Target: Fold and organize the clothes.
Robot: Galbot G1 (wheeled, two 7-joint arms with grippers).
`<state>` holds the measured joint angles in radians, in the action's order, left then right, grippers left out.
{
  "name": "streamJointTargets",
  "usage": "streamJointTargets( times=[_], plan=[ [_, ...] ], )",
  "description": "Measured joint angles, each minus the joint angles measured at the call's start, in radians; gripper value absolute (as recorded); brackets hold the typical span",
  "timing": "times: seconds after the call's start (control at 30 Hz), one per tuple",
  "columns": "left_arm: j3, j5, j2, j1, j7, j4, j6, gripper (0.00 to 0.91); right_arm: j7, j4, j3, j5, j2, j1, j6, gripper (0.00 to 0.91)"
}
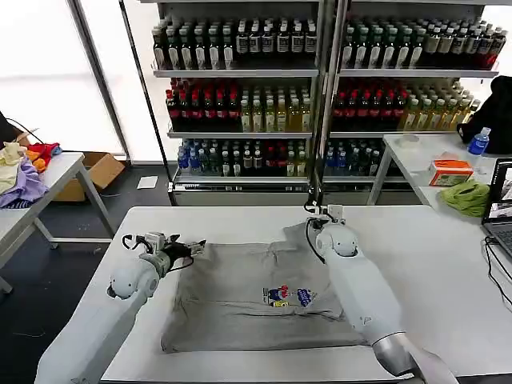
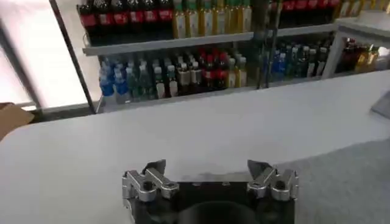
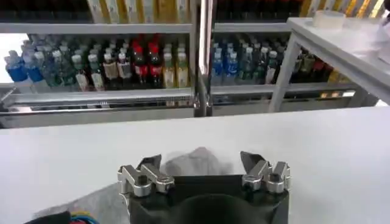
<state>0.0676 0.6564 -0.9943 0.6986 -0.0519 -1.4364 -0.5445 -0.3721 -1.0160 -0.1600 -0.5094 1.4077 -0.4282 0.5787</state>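
The clothes are one light grey T-shirt lying flat on the white table, its sleeves folded in and its small red, blue and green print facing up. My left gripper hovers open at the shirt's far left corner; in its wrist view the gripper is empty, with grey cloth to one side. My right gripper stands open just past the shirt's far right corner. In its wrist view the gripper holds nothing, and a raised fold of the shirt lies under the jaws.
Shelves of bottles stand behind the table. A side table at the left carries lilac, yellow and red garments, with a cardboard box behind it. The right-hand table holds a green cloth, an orange box and a laptop.
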Motion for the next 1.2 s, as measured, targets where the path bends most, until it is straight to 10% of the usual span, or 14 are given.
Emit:
streamJointTargets(
  times=[0.13,0.23,0.33,0.47,0.63,0.8,1.2],
  plan=[
    [-0.001,-0.001,-0.002,0.000,0.001,0.007,0.000,0.907,0.006,0.014,-0.001,0.008,0.004,0.000,-0.001,0.907],
    [-0.005,-0.002,-0.001,0.001,0.001,0.009,-0.002,0.353,0.007,0.023,-0.002,0.010,0.006,0.002,-0.003,0.907],
    [-0.007,-0.002,-0.002,0.003,0.001,0.011,-0.005,0.040,0.006,0.024,-0.001,0.012,0.005,0.001,-0.004,0.907],
    [-0.006,-0.003,-0.004,0.009,0.001,0.018,-0.007,0.010,0.003,0.022,0.003,0.015,0.005,-0.007,-0.004,0.534],
    [-0.004,-0.003,-0.004,0.017,0.000,0.015,-0.013,0.010,-0.005,0.007,0.002,0.013,0.001,-0.022,-0.004,0.383],
    [0.000,-0.001,0.003,0.030,0.000,0.001,-0.021,0.010,-0.014,-0.021,-0.004,0.009,-0.012,-0.047,-0.003,0.000],
    [0.009,-0.010,-0.007,0.069,-0.003,-0.022,-0.022,0.010,-0.027,-0.082,-0.017,0.002,-0.022,-0.113,-0.003,0.000]
  ],
)
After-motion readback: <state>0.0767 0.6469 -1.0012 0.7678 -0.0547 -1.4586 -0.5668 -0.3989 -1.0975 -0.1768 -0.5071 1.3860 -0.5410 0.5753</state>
